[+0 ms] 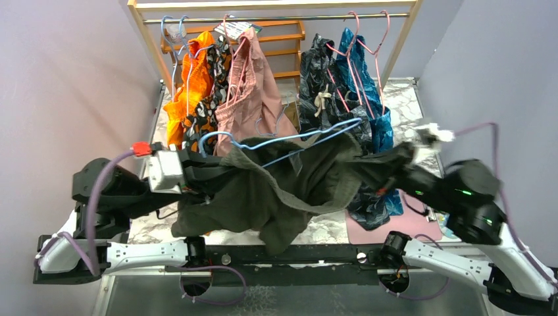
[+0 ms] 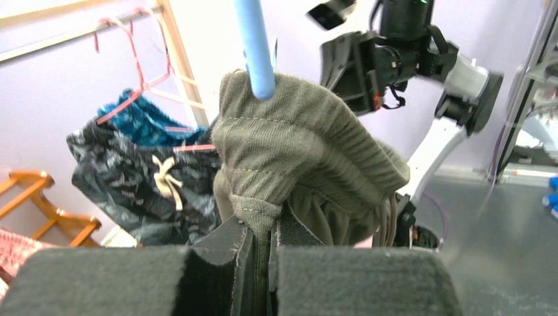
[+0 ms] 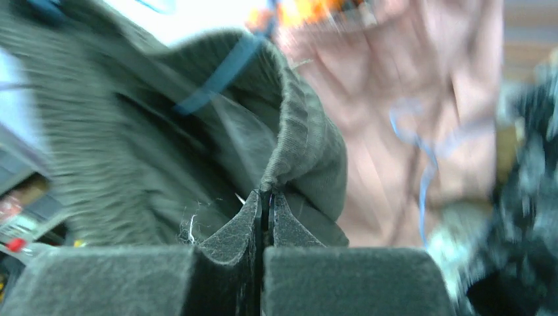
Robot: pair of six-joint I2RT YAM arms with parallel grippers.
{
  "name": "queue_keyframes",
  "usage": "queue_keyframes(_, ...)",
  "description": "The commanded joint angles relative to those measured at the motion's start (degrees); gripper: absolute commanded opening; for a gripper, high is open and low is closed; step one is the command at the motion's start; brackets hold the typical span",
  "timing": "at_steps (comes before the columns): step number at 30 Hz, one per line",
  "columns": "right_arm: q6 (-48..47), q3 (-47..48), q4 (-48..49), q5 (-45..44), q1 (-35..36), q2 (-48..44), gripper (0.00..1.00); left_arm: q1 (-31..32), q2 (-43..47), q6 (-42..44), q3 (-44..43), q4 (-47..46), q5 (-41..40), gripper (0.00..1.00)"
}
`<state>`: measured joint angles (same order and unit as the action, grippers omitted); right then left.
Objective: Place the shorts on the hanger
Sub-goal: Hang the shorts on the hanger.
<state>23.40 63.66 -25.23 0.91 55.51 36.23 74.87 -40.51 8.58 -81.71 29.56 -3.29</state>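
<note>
A marble-patterned table, with a pink mat flat on it near the right front and dark printed cloth bunched at the mat's left end. At the far edge, a wooden rack with a metal rail, hung with blue hangers at the left and pink hangers at the right. On those, side by side, an orange garment, pink shorts, grey shorts and a teal garment.

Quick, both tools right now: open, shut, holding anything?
Left tool: shut on the shorts.
Right tool: shut on the shorts' waistband edge.
</note>
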Motion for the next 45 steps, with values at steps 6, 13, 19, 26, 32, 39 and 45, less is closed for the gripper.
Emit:
queue_keyframes(6,0.2,-0.3,3.8,-3.3,0.3,-0.1,0.01,0.0,7.2,-1.4,3.9,-14.2,0.0,0.00)
queue_keyframes(13,-2.9,12.8,-7.1,-5.3,0.3,6.1,0.01,0.1,8.1,-1.5,6.2,-13.0,-0.7,0.00)
queue_keyframes(19,-8.4,20.3,0.4,-6.6,0.3,3.0,0.01,0.0,8.4,-1.2,5.2,-12.6,-0.3,0.00)
queue_keyframes(26,-0.6,9.0,-7.9,-14.8,0.3,3.9,0.01,0.0,10.2,-2.3,8.2,-11.8,-1.3,0.00)
queue_keyframes(32,1.4,11.2,-15.8,-25.1,0.3,5.0,0.01,0.0,10.3,-3.7,8.5,-7.3,-2.0,0.00)
queue_keyframes(39,3.2,14.9,-23.1,-28.9,0.3,7.0,0.01,0.0,9.8,-4.4,8.9,-2.5,-3.0,0.00)
queue_keyframes(45,3.9,17.1,-25.7,-30.2,0.3,7.8,0.01,0.0,7.6,-4.4,8.8,1.4,-2.5,0.00)
